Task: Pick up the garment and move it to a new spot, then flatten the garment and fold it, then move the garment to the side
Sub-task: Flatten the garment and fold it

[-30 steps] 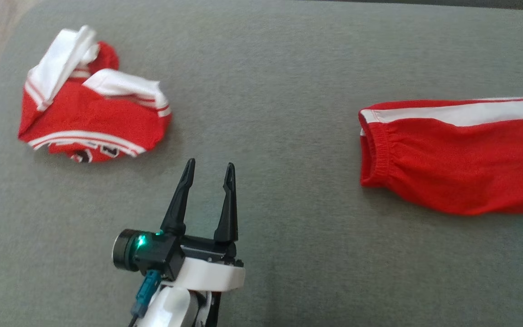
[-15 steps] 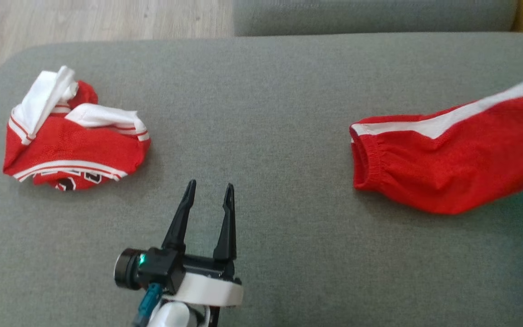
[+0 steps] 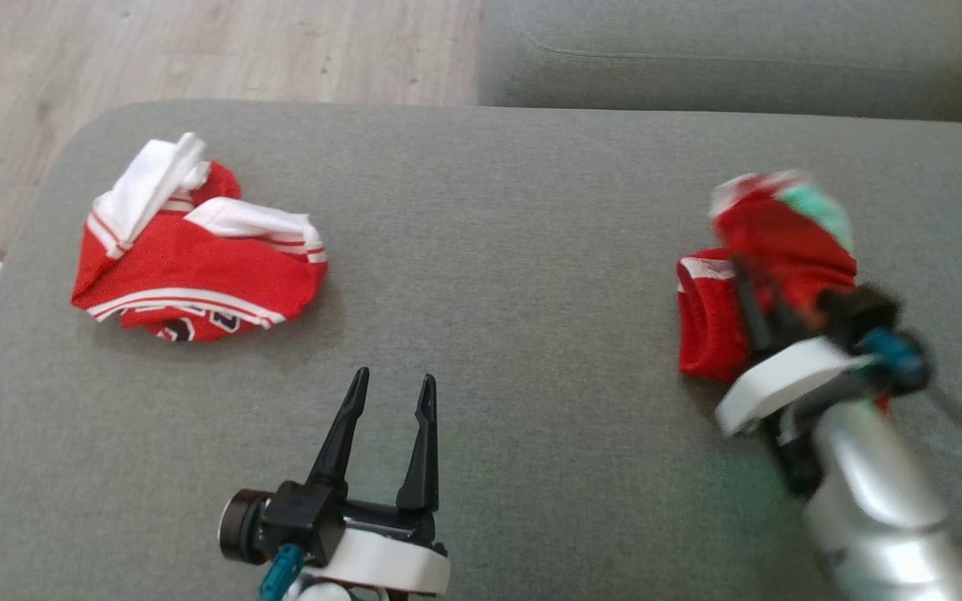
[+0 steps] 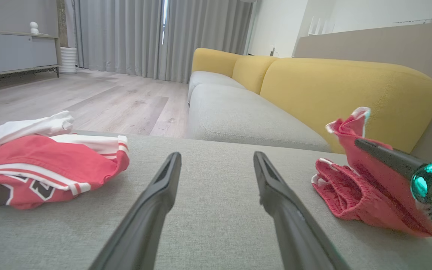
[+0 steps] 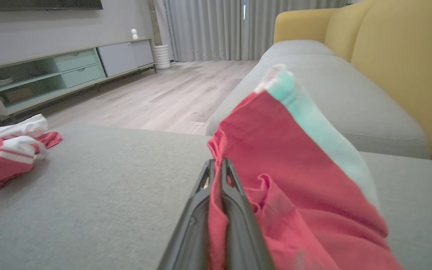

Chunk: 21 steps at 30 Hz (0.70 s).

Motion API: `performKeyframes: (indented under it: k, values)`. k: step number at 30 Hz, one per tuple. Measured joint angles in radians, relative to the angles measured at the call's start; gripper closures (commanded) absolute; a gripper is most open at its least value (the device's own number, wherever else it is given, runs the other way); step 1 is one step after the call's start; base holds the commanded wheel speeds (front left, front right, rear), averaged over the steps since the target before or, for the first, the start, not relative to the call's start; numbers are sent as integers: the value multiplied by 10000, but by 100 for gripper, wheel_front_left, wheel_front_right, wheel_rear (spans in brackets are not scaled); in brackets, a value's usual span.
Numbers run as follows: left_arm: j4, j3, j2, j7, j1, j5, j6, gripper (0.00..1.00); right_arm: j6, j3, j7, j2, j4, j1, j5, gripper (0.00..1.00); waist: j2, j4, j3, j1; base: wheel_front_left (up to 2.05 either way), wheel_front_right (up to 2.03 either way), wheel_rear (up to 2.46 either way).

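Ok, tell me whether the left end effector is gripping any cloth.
No, the left end effector stands open and empty above the grey cushion.

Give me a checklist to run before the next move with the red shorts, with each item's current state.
1. Right gripper shut on the red shorts: ok, cloth pinched between its fingers.
2. Shorts clear of the grey cushion: not ok, the waistband end lies on it.
3. Left gripper open and holding nothing: ok.
4. Crumpled jersey apart from the shorts: ok.
5. Bare cushion between the two garments for laying down: ok.
6. Layers caught in the grip: cannot tell.
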Motion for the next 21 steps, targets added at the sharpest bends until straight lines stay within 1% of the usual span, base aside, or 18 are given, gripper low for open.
performKeyframes:
  k: [1, 2, 3, 4, 5, 8, 14, 16, 18, 19, 20, 21]
  values:
    - [13, 2, 2, 0, 2, 0, 0, 0, 0, -56, 0, 293, 13, 167, -192, 100, 0, 66, -17, 0, 0, 0, 0]
    - [13, 4, 2, 0, 2, -2, 2, 0, 0, -104, 0, 548, 44, 296, -393, 78, 0, 127, -29, 0, 0, 0, 0]
    - [12, 6, 2, 0, 2, -2, 2, 0, 0, -69, -2, 723, 50, 397, -591, 65, 0, 176, -32, 0, 0, 0, 0]
    - [12, 4, 4, 0, 2, -2, 2, 0, 0, 8, -2, 834, 65, 468, -729, 13, 0, 220, -29, 0, 0, 0, 0]
    - [12, 4, 4, 0, 2, -2, 2, 0, 0, 59, -2, 922, 90, 533, -775, 0, 0, 257, -26, 0, 0, 0, 0]
    - [10, 15, 4, 0, 2, -6, 4, 0, 0, 219, -2, 1043, -59, 705, -777, 0, 0, 283, -48, 1, 0, 0, 0]
    - [-38, 104, 4, 0, 107, -6, 17, 0, 0, 362, -4, 1045, -1415, 1509, -798, 0, 0, 104, -287, 0, 0, 0, 0]
    - [-52, 142, 4, 0, 301, -6, 61, 0, 0, 222, -4, 988, -1898, 1935, -669, 0, 0, 16, -368, 1, 0, 0, 0]
    - [-63, 213, 6, 0, 466, -6, 92, 0, 0, 36, -6, 744, -2222, 2243, -483, 0, 0, -57, -424, 0, 0, 0, 0]
    - [-84, 255, 6, 0, 511, -6, 92, 0, 0, -54, -2, 556, -2284, 2297, -297, 16, 0, -79, -440, 0, 0, 0, 0]
    - [-115, 282, 8, 0, 527, -6, 90, 0, 0, -77, 29, 297, -2334, 2300, -98, 71, 0, -84, -440, 0, 0, 0, 0]
    - [-150, 290, 8, 0, 524, -6, 88, 0, 0, -77, 125, 29, -2376, 2285, 150, 100, 0, -69, -423, 0, 0, 0, 0]
